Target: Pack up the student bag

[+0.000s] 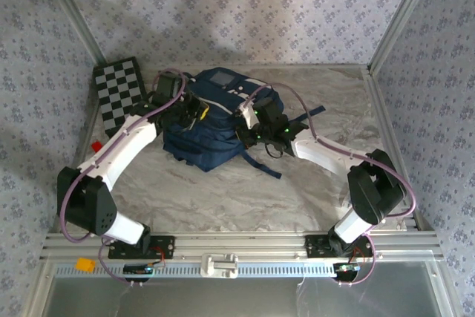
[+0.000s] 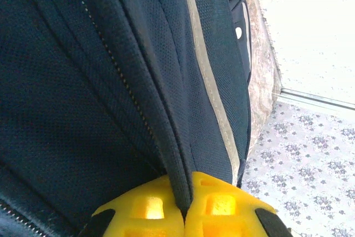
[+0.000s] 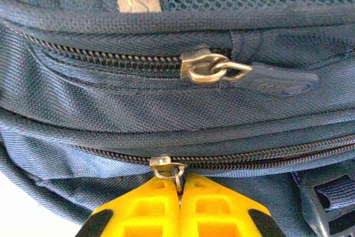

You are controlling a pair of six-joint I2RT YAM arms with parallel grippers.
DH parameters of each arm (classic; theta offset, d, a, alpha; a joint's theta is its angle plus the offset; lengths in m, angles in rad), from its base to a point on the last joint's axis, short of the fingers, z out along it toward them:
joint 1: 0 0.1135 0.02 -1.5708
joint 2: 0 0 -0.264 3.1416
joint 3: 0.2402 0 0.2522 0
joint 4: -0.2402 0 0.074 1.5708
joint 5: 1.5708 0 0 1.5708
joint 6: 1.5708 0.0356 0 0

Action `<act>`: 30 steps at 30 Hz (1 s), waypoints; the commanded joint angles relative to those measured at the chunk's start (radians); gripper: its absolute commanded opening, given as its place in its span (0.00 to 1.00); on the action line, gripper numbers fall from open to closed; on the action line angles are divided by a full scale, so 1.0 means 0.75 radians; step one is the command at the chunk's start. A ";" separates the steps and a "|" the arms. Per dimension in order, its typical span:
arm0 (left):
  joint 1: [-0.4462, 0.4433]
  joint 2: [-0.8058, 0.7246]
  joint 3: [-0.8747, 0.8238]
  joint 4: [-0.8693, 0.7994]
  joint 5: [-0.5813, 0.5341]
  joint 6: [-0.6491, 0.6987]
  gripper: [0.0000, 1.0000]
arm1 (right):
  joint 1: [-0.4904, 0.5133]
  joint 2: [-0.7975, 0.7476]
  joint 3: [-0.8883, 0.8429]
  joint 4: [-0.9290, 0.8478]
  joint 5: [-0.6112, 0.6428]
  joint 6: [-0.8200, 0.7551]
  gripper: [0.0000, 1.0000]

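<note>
yellow fingers [image 2: 222,206] of the left gripper [image 2: 186,209] are clamped together on a raised seam fold of the student bag [image 2: 83,109]. bag lies in the middle of the table [image 1: 245,198], between the two arms. right gripper [image 3: 179,198] is pinched tight on the small metal zipper pull [image 3: 177,177] of the lower zip; the upper zipper [image 3: 205,67] with its dark tab sits just above, untouched. judgement: opening a compartment for packing. left should act as anchor so the cloth is taut; right should draw along the zipper line, not away from it, or the thin pull may slip out. opening direction unclear.
</note>
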 commanded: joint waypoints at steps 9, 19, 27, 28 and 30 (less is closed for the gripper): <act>0.012 -0.106 0.060 0.168 0.078 0.027 0.00 | -0.033 0.027 0.046 -0.082 0.113 0.016 0.00; 0.019 -0.251 -0.155 0.117 0.084 0.117 0.00 | -0.277 0.214 0.203 -0.215 0.153 0.178 0.00; 0.114 -0.230 -0.229 0.096 0.252 0.301 0.00 | -0.158 0.068 0.152 -0.258 -0.010 0.180 0.18; 0.118 -0.215 -0.214 0.070 0.270 0.354 0.00 | -0.130 0.041 0.152 -0.275 -0.035 0.203 0.23; 0.138 -0.189 -0.203 0.037 0.318 0.433 0.00 | -0.093 0.013 0.167 -0.318 -0.019 0.266 0.33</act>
